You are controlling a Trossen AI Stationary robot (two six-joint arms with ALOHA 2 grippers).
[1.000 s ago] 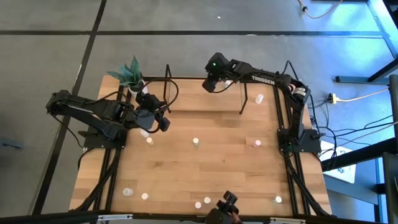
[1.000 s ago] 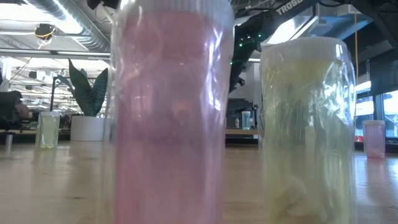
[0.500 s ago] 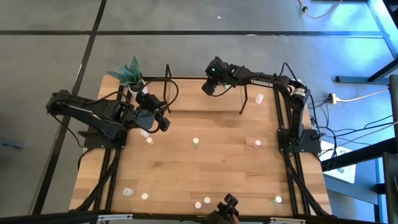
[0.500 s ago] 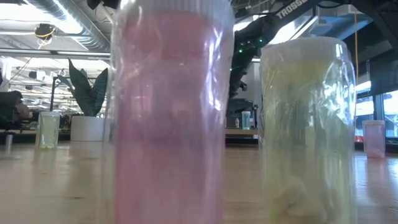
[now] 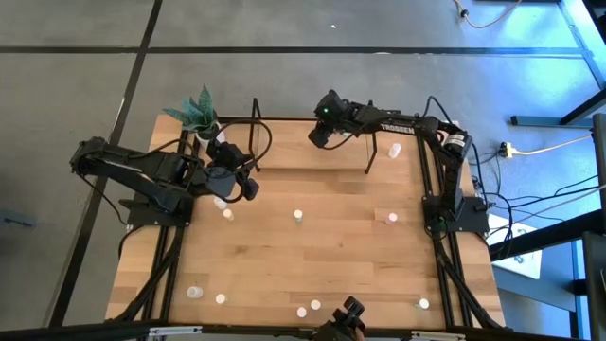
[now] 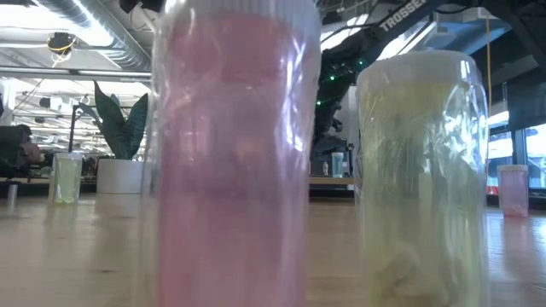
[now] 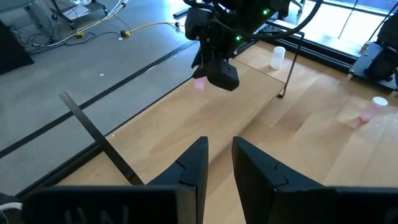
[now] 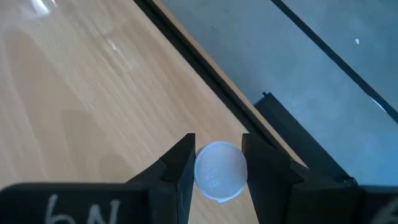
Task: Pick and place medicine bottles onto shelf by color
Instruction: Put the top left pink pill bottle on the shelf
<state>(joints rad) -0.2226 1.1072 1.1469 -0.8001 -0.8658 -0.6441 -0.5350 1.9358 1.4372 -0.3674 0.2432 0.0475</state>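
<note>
My right gripper (image 5: 320, 135) hangs over the shelf (image 5: 305, 153) at the table's back edge, shut on a small pink medicine bottle (image 7: 199, 84). In the right wrist view that bottle (image 8: 217, 173) sits upright between the fingers, above light wood. The shelf's board (image 7: 186, 118) runs between thin black end frames (image 5: 256, 133). My left gripper (image 5: 248, 188) waits by the shelf's left end, its jaws a narrow gap apart with nothing between them. Loose bottles stand on the table, among them a white one (image 5: 298, 216), a pink one (image 5: 391, 218) and a white one (image 5: 396, 150).
A potted plant (image 5: 199, 114) stands at the back left corner. Several more bottles (image 5: 220, 299) line the front edge. Two of them, one pink (image 6: 235, 153) and one yellowish (image 6: 418, 170), fill the low view. The right arm's base (image 5: 454, 204) sits at the right edge.
My right gripper has come down slightly over the shelf, still holding the pink bottle. The left arm has not moved.
</note>
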